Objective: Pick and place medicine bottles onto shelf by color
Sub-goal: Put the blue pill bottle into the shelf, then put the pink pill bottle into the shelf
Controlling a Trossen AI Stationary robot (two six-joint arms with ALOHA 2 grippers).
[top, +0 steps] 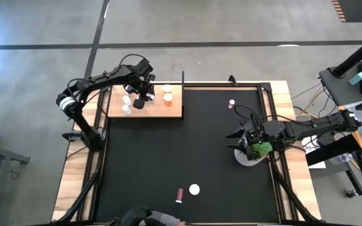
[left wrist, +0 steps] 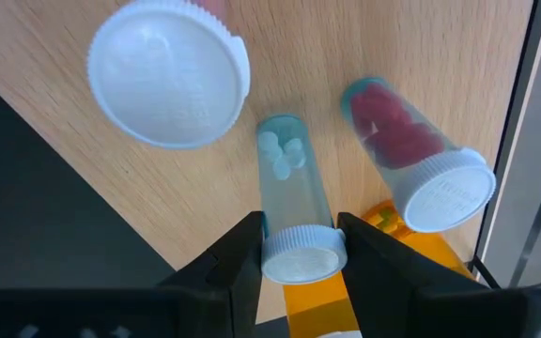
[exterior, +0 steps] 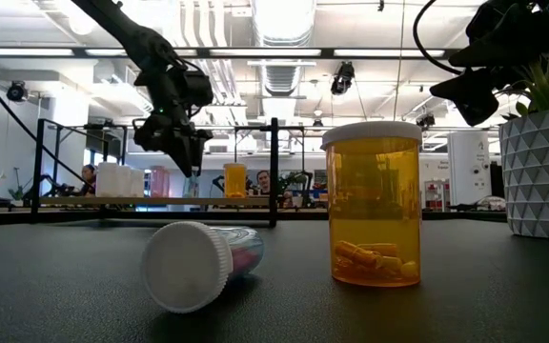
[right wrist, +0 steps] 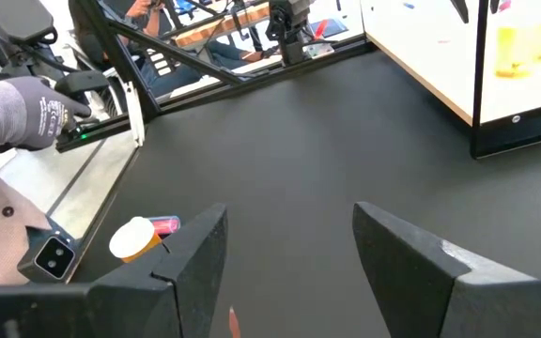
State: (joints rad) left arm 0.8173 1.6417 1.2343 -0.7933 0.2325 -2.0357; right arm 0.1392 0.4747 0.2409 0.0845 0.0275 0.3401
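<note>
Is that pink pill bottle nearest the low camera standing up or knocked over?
Knocked over. The pink bottle lies on its side, white cap facing the camera, beside the upright orange bottle.

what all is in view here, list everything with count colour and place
shelf: one, light wood, mat's far left corner
shelf bottles: several, white, orange, pink, on shelf
blue-teal bottle: one, held over shelf
orange bottle: one, upright, mat's near edge
pink bottle: one, lying beside it
plant pot: one, white, mat's right side
gloved hand: one, grey, beyond the table
left gripper: shut on blue-teal bottle
right gripper: open, above plant pot
</note>
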